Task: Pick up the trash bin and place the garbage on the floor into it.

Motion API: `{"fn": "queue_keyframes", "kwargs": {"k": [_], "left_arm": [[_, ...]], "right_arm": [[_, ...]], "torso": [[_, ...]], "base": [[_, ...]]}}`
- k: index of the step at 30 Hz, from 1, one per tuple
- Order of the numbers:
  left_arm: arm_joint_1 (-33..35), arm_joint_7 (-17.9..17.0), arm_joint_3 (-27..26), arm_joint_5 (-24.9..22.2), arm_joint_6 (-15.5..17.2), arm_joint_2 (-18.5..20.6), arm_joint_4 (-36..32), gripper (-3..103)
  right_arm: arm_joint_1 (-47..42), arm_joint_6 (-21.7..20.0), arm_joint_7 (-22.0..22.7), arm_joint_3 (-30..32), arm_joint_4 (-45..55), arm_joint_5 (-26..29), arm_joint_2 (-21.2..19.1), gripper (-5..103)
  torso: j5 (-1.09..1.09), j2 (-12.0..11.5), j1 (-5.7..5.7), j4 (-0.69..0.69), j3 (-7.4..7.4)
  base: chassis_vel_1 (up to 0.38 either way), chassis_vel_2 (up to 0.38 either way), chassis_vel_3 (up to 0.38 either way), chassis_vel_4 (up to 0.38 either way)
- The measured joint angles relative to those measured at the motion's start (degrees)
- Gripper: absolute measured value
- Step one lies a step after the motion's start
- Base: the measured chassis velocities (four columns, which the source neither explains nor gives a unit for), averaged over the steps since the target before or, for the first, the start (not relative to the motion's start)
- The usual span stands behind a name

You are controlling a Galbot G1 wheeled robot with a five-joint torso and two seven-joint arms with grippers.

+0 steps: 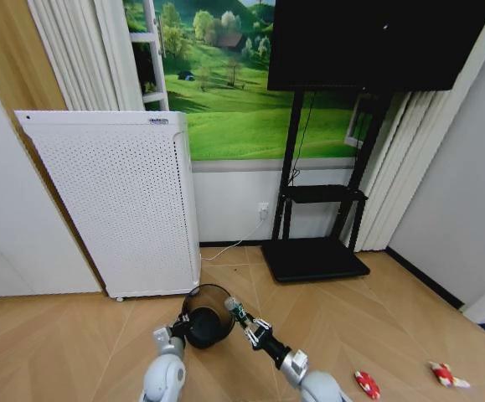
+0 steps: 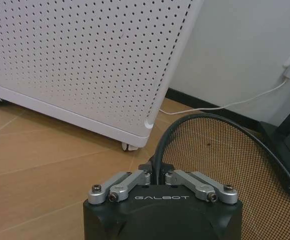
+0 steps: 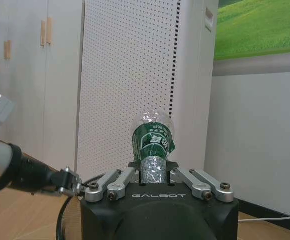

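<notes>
With the left gripper (image 2: 159,176) clamped on the bin (image 1: 208,316) rim and the right gripper (image 3: 155,170) clamped on the bottle (image 3: 154,141), a release beside the rim would likely drop the bottle on the floor.

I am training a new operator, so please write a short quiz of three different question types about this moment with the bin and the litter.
1. True or false: the left gripper is shut on the rim of the trash bin.
2. What does the right gripper hold? A) a red-and-white wrapper B) the clear bottle with green label C) nothing
3. Fill in: two red-and-white wrappers lie on the ____, to the robot's right.

Key
1. True; the rim passes between its closed fingers.
2. B; the bottle is held beside the bin's opening, not yet inside.
3. floor.
</notes>
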Motion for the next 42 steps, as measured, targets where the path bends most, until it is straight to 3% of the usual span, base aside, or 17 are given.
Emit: {"fn": "queue_keyframes", "kwargs": {"k": [8,16,17,18,21,25,28,31,32,33,34,42], "left_arm": [[-1.6,-0.2,0.3,0.8,0.0,-1.6,2.1,7],[0.3,-1.2,2.1,-0.7,1.2,-1.7,-1.1,7],[0.9,-1.4,2.2,-1.1,1.4,-1.7,-2.1,7],[0.9,-1.4,2.2,-1.1,1.4,-1.7,-2.1,7],[2.5,-1.5,2.3,-1.5,1.6,-1.7,-4.1,7],[3.3,-1.5,2.2,-1.7,1.6,-1.6,-4.9,7],[4.6,-1.4,2.0,-1.7,1.6,-1.6,-5.8,7],[4.7,-1.4,1.8,-1.7,1.6,-1.6,-5.8,7],[4.9,-1.3,1.6,-1.6,1.6,-1.6,-5.9,7],[4.9,-1.3,1.5,-1.6,1.5,-1.6,-6.0,7],[5.0,-1.3,1.4,-1.6,1.5,-1.6,-6.2,7],[5.5,-1.4,1.3,-1.8,1.6,-1.9,-8.1,7]], "right_arm": [[2.5,0.2,-0.5,-4.8,-1.5,0.8,4.3,22],[6.4,-0.5,0.6,-10.4,-3.9,0.6,9.0,19],[7.3,-0.7,1.0,-10.5,-4.5,0.8,9.1,29],[7.3,-0.7,1.0,-10.5,-4.5,0.8,9.1,29],[10.0,-1.0,2.0,-10.0,-6.6,2.1,8.9,45],[10.8,-1.1,2.3,-9.5,-7.1,2.6,8.5,56],[11.3,-1.2,2.5,-8.5,-7.3,3.6,7.5,73],[11.3,-1.2,2.5,-8.3,-7.0,3.6,7.2,73],[11.1,-1.2,2.5,-8.0,-6.6,3.6,6.9,83],[10.9,-1.0,2.5,-7.7,-6.6,3.2,6.7,83],[10.6,-0.7,2.5,-7.3,-6.5,2.8,6.5,94],[9.6,0.2,2.4,-5.7,-6.2,2.5,5.7,100]], "torso": [[0.0,0.0,0.0,-0.01,0.0],[0.0,0.0,0.0,-0.01,0.0],[0.0,0.0,0.0,-0.01,0.0],[0.0,0.0,0.0,-0.01,0.0],[0.06,0.0,0.0,-0.02,0.0],[0.08,0.0,0.0,-0.02,0.0],[0.1,0.0,0.0,-0.03,0.0],[0.07,0.0,0.0,-0.03,0.0],[0.04,0.0,0.0,-0.01,0.0],[0.03,0.0,0.0,-0.01,0.0],[-0.02,0.0,0.0,-0.01,0.0],[-0.08,0.0,0.0,0.01,0.0]], "base": [[0.0,0.0,0.0,0.0],[0.0,0.0,0.0,0.0],[0.0,0.0,0.0,0.0],[0.0,0.0,0.0,0.0],[0.0,0.0,0.0,0.0],[0.0,0.0,0.0,0.0],[0.0,0.0,0.0,0.0],[0.0,0.0,0.0,0.0],[0.0,0.0,0.0,0.0],[0.0,0.0,0.0,0.0],[0.0,0.0,0.0,0.0],[0.0,0.0,0.0,0.0]]}}
